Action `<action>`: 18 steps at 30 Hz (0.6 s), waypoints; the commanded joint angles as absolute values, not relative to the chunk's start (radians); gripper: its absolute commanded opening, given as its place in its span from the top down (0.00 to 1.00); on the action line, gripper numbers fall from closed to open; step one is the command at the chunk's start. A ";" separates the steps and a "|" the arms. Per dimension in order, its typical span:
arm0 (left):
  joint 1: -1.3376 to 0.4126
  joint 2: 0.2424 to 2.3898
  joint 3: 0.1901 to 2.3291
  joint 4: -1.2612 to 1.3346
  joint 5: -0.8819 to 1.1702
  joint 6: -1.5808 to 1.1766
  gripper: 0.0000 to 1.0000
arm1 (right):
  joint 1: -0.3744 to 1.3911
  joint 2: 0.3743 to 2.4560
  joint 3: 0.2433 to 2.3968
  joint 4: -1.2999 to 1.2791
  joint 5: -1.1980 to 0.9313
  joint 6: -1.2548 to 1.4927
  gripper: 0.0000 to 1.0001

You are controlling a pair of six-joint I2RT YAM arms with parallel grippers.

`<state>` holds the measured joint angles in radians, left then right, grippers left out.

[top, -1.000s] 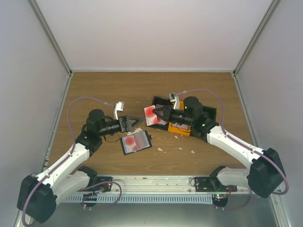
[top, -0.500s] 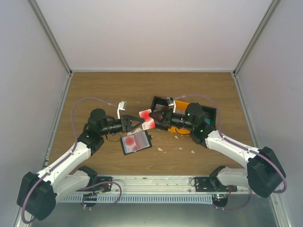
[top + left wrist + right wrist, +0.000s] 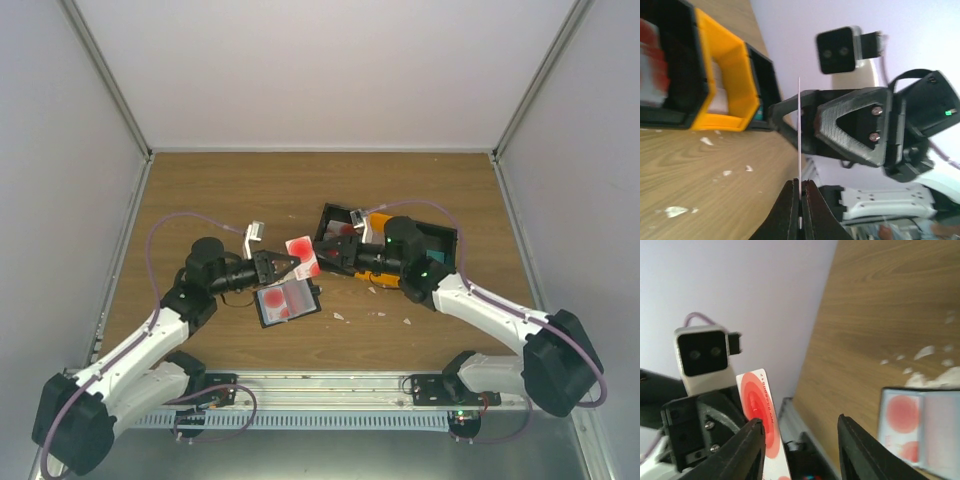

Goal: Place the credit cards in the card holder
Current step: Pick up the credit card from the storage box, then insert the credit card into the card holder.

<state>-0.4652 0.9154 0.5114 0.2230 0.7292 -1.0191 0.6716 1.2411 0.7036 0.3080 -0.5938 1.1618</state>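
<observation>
A red-and-white credit card (image 3: 302, 254) hangs in the air between the two arms, above the table. My left gripper (image 3: 288, 262) is shut on its edge; in the left wrist view the card (image 3: 799, 135) shows edge-on as a thin line rising from the closed fingertips (image 3: 794, 192). My right gripper (image 3: 322, 252) faces it, open, with the card (image 3: 759, 407) beside its left finger (image 3: 751, 445). The black card holder (image 3: 287, 302) lies open on the table just below, with red-marked cards in its slots, and it also shows in the right wrist view (image 3: 920, 422).
A black bin (image 3: 336, 218) holding a red-and-white card, an orange bin (image 3: 381, 271) and another black bin (image 3: 442, 238) stand behind and under the right arm. White paper scraps (image 3: 338, 316) lie on the wood near the holder. The enclosure's walls bound the table.
The card has passed from the right gripper to the left: the left jaws closed on it and the right jaws opened. Both grippers and the card shifted slightly toward the front.
</observation>
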 commanded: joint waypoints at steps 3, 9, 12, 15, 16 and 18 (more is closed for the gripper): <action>-0.468 0.851 0.396 0.060 0.505 -0.901 1.00 | 0.689 1.243 0.800 -0.118 -0.299 0.780 0.52; -0.469 0.845 0.283 0.051 0.418 -0.909 1.00 | 0.795 1.402 0.934 -0.324 -0.090 0.600 0.45; -0.467 0.838 0.249 0.058 0.392 -0.913 1.00 | 0.851 1.497 0.990 -0.370 -0.052 0.549 0.43; -0.466 0.829 0.226 0.058 0.362 -0.915 1.00 | 0.884 1.578 1.021 -0.382 -0.039 0.522 0.43; -0.466 0.828 0.215 0.059 0.357 -0.916 1.00 | 0.890 1.609 1.034 -0.394 -0.037 0.520 0.43; -0.465 0.828 0.200 0.064 0.349 -0.919 1.00 | 0.899 1.656 1.051 -0.410 -0.033 0.517 0.43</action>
